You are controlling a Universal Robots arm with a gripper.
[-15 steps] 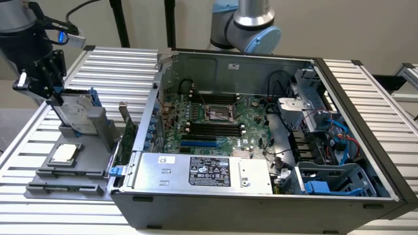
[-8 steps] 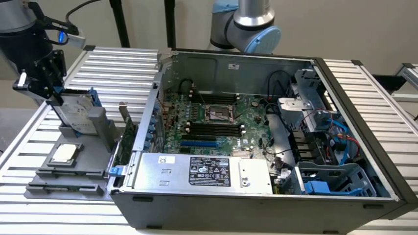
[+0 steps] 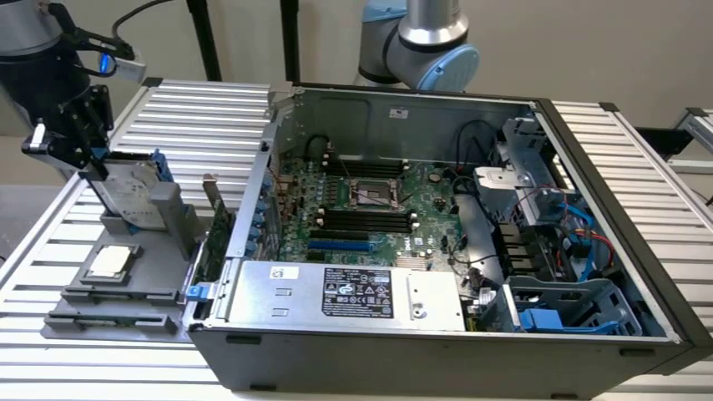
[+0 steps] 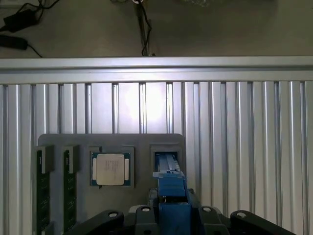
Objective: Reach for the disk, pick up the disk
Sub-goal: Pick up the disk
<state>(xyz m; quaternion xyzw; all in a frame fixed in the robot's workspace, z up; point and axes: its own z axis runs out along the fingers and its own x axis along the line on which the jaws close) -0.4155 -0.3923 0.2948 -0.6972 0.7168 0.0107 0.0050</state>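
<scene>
Straddling the disk (image 4: 170,193), blue edge up, end effector (image 3: 93,170), table (image 4: 244,147) slats alongside

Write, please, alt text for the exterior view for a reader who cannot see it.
The robot's hand is at the top edge of the disk, which stands upright in a grey holder on a slatted metal table. On the exterior view's right lies an open computer case, motherboard exposed.
</scene>
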